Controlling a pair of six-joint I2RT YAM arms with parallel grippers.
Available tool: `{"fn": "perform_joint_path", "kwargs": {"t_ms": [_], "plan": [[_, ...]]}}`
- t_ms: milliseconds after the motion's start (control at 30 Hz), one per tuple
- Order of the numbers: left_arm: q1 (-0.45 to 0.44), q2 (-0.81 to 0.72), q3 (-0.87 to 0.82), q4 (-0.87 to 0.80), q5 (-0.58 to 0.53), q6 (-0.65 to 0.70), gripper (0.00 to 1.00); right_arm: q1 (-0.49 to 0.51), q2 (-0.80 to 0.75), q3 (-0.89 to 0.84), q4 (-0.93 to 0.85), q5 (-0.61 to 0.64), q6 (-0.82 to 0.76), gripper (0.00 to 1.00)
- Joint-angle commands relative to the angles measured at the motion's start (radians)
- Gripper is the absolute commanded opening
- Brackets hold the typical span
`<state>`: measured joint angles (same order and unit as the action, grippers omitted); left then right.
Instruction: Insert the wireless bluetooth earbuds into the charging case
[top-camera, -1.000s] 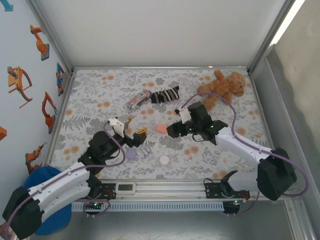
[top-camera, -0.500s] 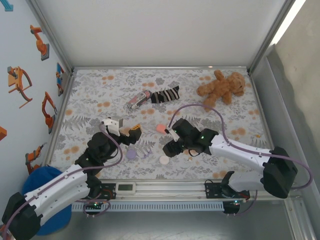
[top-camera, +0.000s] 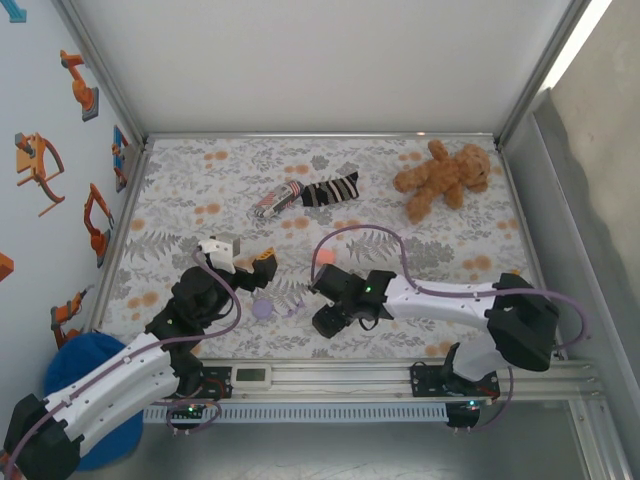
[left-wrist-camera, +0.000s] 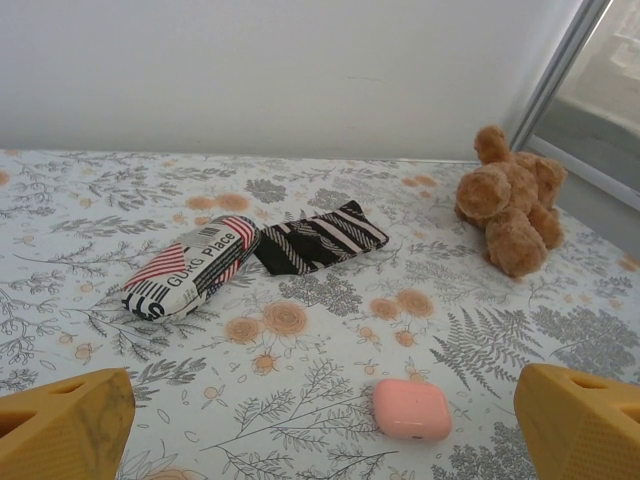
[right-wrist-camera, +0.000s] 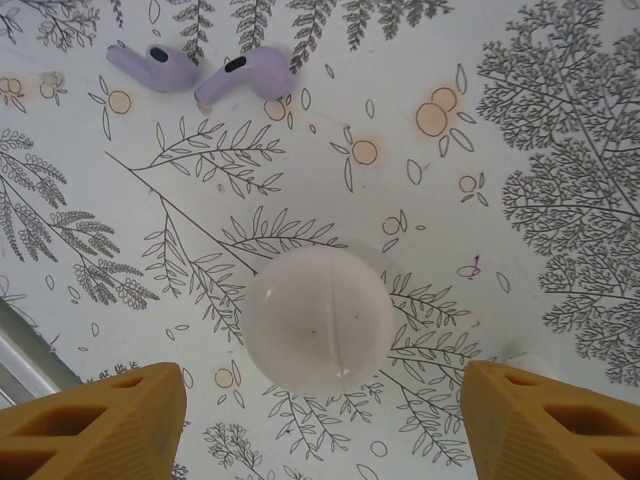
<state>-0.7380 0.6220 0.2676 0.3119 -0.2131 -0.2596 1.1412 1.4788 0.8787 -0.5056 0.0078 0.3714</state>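
Note:
Two pale purple earbuds (right-wrist-camera: 160, 68) (right-wrist-camera: 245, 75) lie side by side on the floral cloth, and from above they show as small pieces (top-camera: 291, 305). A white round case (right-wrist-camera: 318, 322) lies closed just below them. My right gripper (right-wrist-camera: 320, 425) hangs open straight above it, its yellow fingers (right-wrist-camera: 90, 420) wide on either side and touching nothing. A pink rounded case (left-wrist-camera: 412, 408) rests closed on the cloth ahead of my open left gripper (left-wrist-camera: 325, 445), which holds nothing. A purple round case (top-camera: 263, 309) sits near the left arm.
A striped pouch (left-wrist-camera: 195, 265) and a black striped sock (left-wrist-camera: 318, 237) lie at the middle back. A brown teddy bear (left-wrist-camera: 510, 205) sits at the back right. White walls enclose the table (top-camera: 180, 180), with a metal rail along its near edge.
My right arm has swung from beside the pink case toward the near left, and its gripper now hangs over the white round case. The left gripper has shifted slightly.

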Motion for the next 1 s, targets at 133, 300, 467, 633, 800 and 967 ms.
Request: {"fn": "perform_joint_path", "kwargs": {"t_ms": [133, 300, 467, 633, 800, 967], "plan": [[0.006, -0.006, 0.020, -0.010, -0.002, -0.009, 0.96, 0.016, 0.072, 0.053, -0.024, 0.038, 0.020, 0.71], [0.005, -0.006, 0.021, -0.007, -0.003, -0.011, 0.96, 0.018, 0.107, 0.059, -0.023, 0.041, 0.019, 0.70], [0.006, 0.001, 0.022, -0.005, 0.001, -0.012, 0.96, 0.020, 0.140, 0.066, -0.007, 0.033, 0.021, 0.68], [0.006, 0.001, 0.022, -0.004, 0.000, -0.010, 0.96, 0.023, 0.166, 0.073, -0.014, 0.044, 0.019, 0.66], [0.006, 0.005, 0.022, -0.004, -0.001, -0.012, 0.96, 0.027, 0.192, 0.077, -0.012, 0.046, 0.016, 0.62], [0.006, 0.006, 0.023, -0.004, -0.005, -0.010, 0.96, 0.030, 0.212, 0.089, -0.027, 0.057, 0.009, 0.57]]}}
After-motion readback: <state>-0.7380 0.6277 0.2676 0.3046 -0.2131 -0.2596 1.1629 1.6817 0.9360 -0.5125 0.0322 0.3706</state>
